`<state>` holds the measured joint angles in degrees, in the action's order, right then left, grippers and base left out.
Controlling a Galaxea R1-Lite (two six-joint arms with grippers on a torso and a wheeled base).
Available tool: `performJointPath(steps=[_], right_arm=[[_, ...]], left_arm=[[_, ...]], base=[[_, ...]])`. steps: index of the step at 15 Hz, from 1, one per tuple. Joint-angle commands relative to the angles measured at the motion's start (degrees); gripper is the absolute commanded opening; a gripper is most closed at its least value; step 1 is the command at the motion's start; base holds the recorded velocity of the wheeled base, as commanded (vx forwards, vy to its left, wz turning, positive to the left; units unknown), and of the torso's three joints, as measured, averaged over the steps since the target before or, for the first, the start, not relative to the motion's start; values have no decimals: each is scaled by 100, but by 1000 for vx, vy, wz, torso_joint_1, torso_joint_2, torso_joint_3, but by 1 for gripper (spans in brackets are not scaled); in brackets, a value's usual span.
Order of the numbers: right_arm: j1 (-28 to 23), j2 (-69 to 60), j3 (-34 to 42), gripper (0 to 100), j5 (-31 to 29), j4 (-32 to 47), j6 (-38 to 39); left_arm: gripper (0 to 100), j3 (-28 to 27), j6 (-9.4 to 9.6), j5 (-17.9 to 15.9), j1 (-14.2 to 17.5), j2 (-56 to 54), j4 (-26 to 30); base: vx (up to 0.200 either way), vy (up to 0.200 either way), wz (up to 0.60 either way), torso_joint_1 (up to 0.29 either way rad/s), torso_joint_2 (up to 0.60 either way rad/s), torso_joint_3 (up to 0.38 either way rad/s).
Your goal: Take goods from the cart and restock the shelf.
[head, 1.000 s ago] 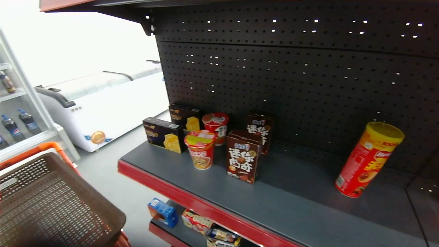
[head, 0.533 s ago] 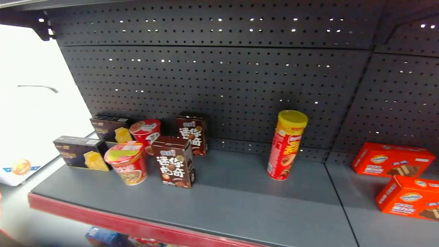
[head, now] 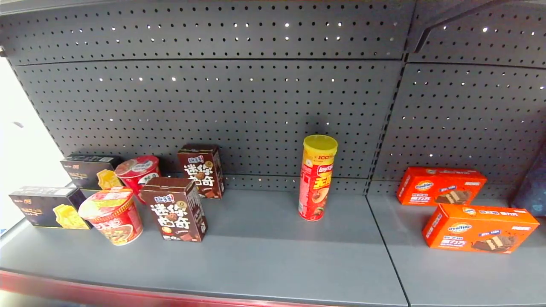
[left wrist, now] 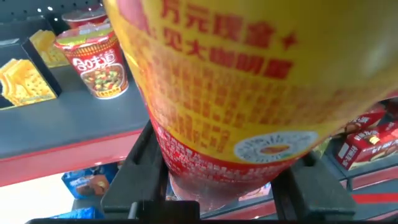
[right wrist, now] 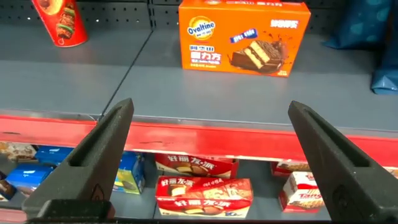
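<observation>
Left gripper (left wrist: 224, 180) clamps a can (left wrist: 249, 93), not yet shelved. Right gripper (right wrist: 211, 106) gapes wide, empty. Shelf (head: 273, 256) holds one tube (head: 316, 179); much bare space left.

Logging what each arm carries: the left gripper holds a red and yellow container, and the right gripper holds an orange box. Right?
Not quite. In the right wrist view the right gripper is open and empty; the orange box sits on the shelf beyond it. The left gripper does hold the red and yellow container.
</observation>
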<state>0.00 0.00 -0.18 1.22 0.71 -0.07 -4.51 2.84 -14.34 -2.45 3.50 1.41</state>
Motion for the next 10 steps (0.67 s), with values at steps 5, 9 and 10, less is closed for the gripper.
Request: performJointPath(steps=[5,9,10], right_arm=[[0,0,1,100,1,8,-1],[0,0,1,100,1,8,7],[0,0,1,100,1,8,-1]], left_arm=[[0,108,6,10,-1,28,-10],[0,179,32,10,-1,28,-45],[0,135,24,19,-1,19,-45]], base=[[0,0,-120,0,0,0],[0,0,0,0,0,0],[0,0,0,0,0,0]])
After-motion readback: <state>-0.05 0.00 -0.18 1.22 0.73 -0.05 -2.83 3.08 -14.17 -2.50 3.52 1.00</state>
